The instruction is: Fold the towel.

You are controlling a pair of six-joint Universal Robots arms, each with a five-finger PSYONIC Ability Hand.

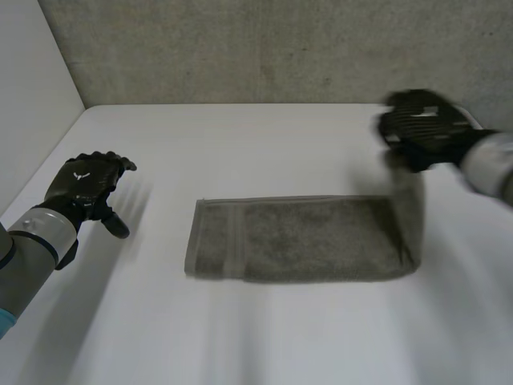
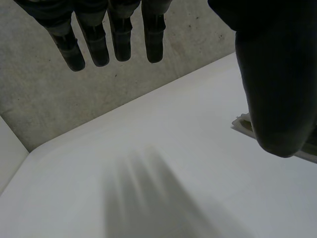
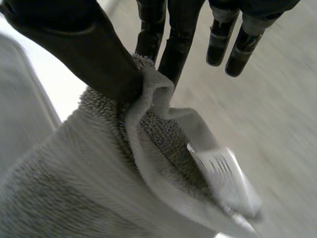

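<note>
A grey towel (image 1: pixel 296 238) lies as a long folded strip across the middle of the white table (image 1: pixel 264 144). Its right end is lifted off the table. My right hand (image 1: pixel 421 124) is above that end and holds it up. In the right wrist view its thumb (image 3: pixel 89 47) pinches the towel (image 3: pixel 99 173) edge against the fingers, and a white label (image 3: pixel 220 171) hangs from the hem. My left hand (image 1: pixel 84 183) hovers open above the table, left of the towel and apart from it. Its straight fingers (image 2: pixel 121 34) hold nothing, and a towel corner (image 2: pixel 243 124) peeks out beside its thumb.
A concrete wall (image 1: pixel 280 48) runs along the table's far edge, and a white side wall (image 1: pixel 32 96) closes the left. Bare table lies in front of the towel and behind it.
</note>
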